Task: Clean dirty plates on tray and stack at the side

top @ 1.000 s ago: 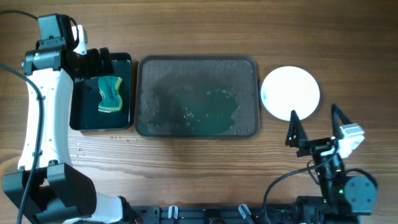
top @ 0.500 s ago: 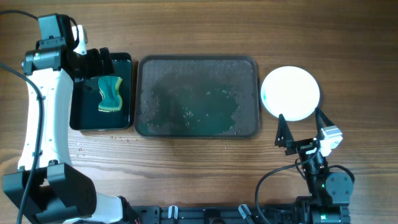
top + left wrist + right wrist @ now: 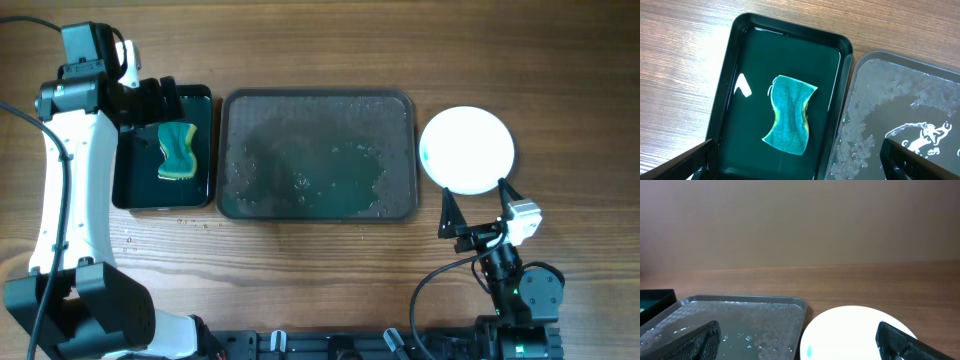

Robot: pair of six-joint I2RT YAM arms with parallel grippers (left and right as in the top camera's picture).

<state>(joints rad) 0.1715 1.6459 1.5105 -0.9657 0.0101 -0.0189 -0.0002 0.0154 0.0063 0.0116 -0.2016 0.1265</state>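
One plate lies beside the wet tray (image 3: 317, 150), like the task wants (done, I reckon). My left gripper (image 3: 797, 146) gapes over the sponge (image 3: 790, 115), and my right gripper (image 3: 476, 192) gapes empty by the plate.

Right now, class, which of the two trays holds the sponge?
The smaller black tub on the left: the sponge lies in it; the wide grey tray holds only water.

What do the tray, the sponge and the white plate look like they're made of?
Tray: probably hard plastic, dark and matte, with water beading on it.
Sponge: soft foam, with a yellow core showing under a teal scouring face.
White plate: smooth and glossy, either ceramic or melamine; the look leaves it open.
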